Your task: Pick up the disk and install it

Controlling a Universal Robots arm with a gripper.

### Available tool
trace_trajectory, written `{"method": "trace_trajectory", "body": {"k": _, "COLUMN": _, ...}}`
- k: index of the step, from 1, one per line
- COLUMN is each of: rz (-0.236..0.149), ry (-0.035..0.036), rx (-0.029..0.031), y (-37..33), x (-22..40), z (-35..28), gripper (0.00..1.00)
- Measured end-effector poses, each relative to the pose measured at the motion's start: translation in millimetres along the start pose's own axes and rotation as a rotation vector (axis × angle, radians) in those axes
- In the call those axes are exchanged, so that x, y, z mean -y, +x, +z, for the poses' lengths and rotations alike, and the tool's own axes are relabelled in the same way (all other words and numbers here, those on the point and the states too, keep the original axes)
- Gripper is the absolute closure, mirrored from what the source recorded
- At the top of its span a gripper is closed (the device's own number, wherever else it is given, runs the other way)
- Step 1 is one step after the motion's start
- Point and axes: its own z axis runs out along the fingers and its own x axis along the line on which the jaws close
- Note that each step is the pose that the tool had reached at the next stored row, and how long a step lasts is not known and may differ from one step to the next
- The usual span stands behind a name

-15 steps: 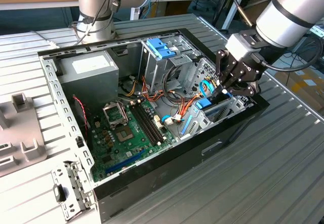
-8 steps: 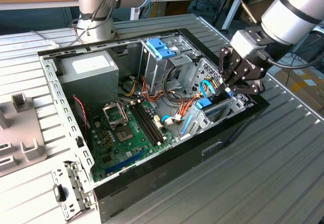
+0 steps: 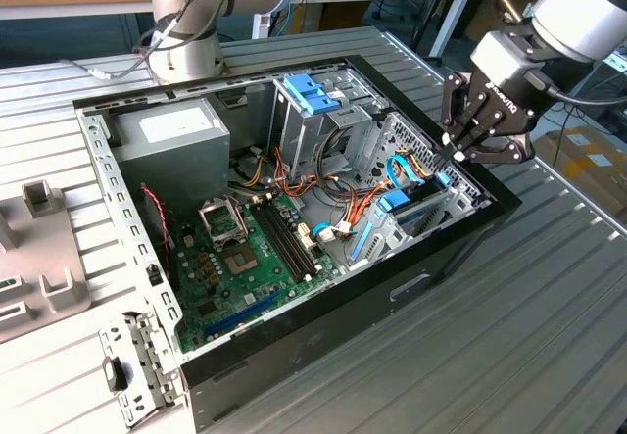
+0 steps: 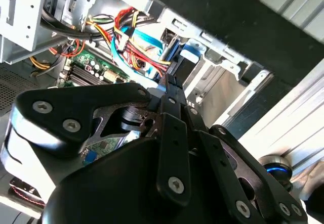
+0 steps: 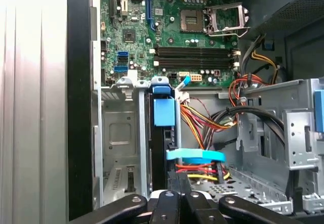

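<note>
Blue plastic marks the disk [image 5: 163, 133]: it stands on edge in the drive cage [image 5: 121, 133] at the front corner of the computer case [image 3: 460, 248], its blue end tab [image 5: 163, 112] facing the motherboard [image 5: 172, 21]. Its long axis runs from that tab back toward the gripper [image 3: 468, 138], which hovers just above the case rim. In the exterior view the black fingers look drawn together with nothing between them, though I can't be certain. My worry is the loose wiring: a flat blue cable [image 5: 195, 156] crosses right beside the disk, and red and yellow wires [image 5: 202, 120] crowd close, so a descending finger could snag them or knock the cage wall.
</note>
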Motion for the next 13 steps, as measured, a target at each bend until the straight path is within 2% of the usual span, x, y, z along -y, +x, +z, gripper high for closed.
{"method": "trace_trajectory", "body": {"k": 1, "rz": 0.000, "ry": -0.0009, "rx": 0.0008, "y": -0.3, "x": 4.5, "z": -1.8, "gripper": 0.89}}
{"method": "trace_trajectory", "body": {"k": 6, "rz": 0.000, "ry": -0.0038, "rx": 0.0008, "y": -1.0, "x": 13.4, "z": -5.9, "gripper": 0.89}}
{"method": "trace_trajectory", "body": {"k": 13, "rz": 0.000, "ry": -0.0040, "rx": 0.0009, "y": -1.0, "x": 14.0, "z": -5.8, "gripper": 0.89}}
